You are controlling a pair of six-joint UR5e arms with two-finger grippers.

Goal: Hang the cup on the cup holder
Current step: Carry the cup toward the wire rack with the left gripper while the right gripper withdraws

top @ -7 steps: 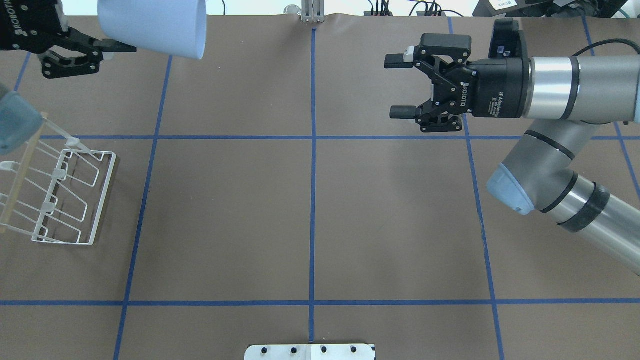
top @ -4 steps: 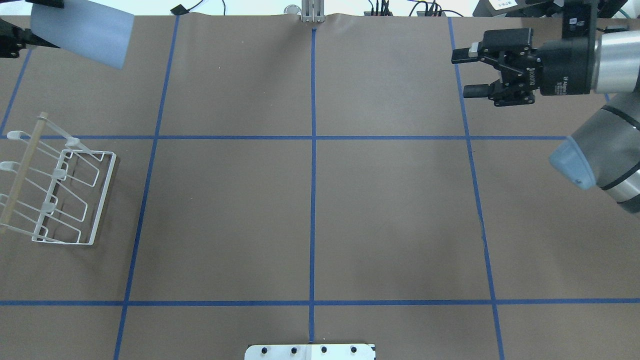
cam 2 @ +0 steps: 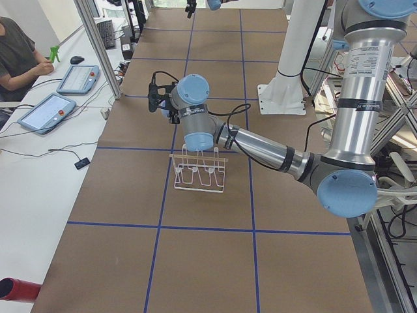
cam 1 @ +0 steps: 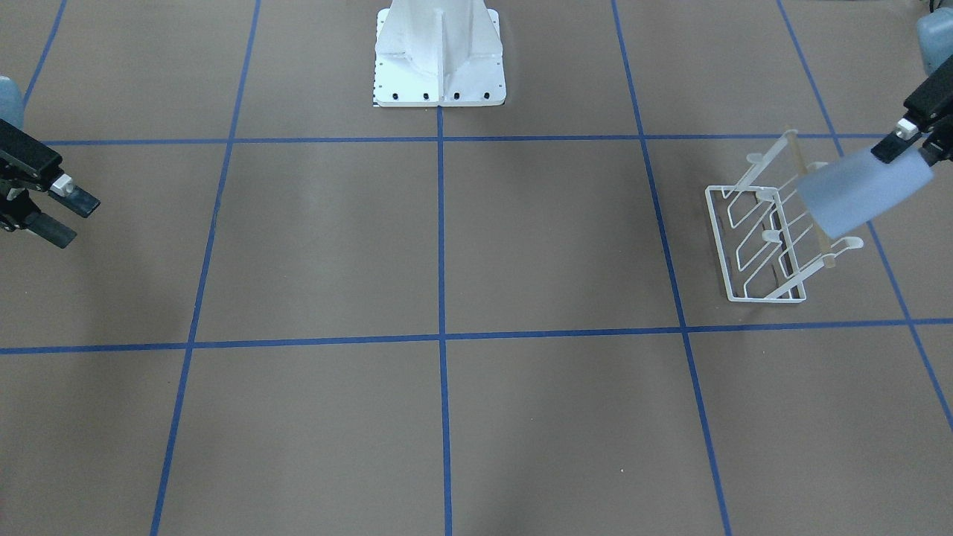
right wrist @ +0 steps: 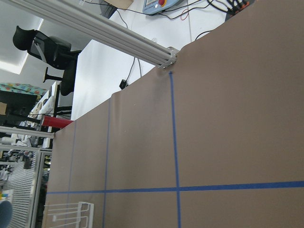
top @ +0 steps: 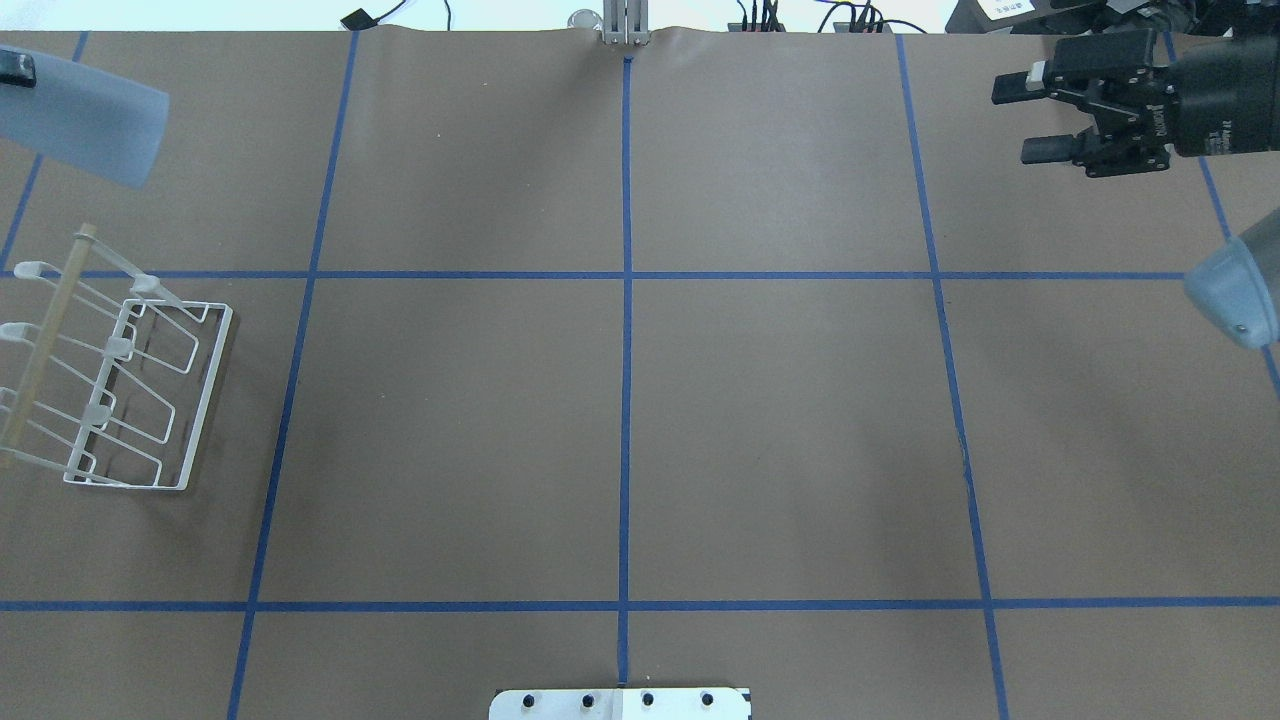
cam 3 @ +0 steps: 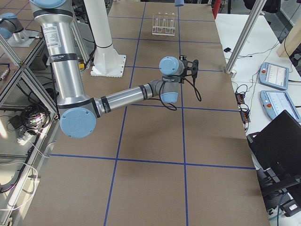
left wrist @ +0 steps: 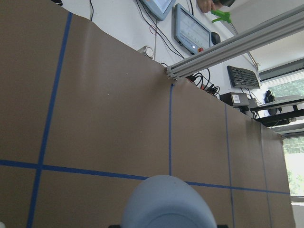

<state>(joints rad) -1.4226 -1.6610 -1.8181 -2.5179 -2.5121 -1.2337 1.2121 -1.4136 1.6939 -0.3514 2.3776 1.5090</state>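
Observation:
The light blue cup [top: 85, 120] is held in the air, tilted almost onto its side, at the far left of the overhead view. In the front view the cup [cam 1: 864, 192] overlaps the top of the rack. Its rounded end fills the bottom of the left wrist view [left wrist: 166, 202]. My left gripper [cam 1: 910, 152] is shut on the cup's end and is mostly cut off by the view's edge. The white wire cup holder [top: 130, 390] with its wooden bar stands on the table, nearer the robot than the cup. My right gripper [top: 1015, 120] is open and empty at the far right.
The white bolted pedestal [cam 1: 439, 59] stands at the robot's side of the table. Blue tape lines divide the brown table [top: 620, 400]. An aluminium post [top: 622, 25] stands at the far edge. An operator [cam 2: 19, 52] sits with tablets beyond the table.
My left gripper has carried the cup leftward, almost out of the overhead view. My right arm has drawn back to the far right, its gripper still open.

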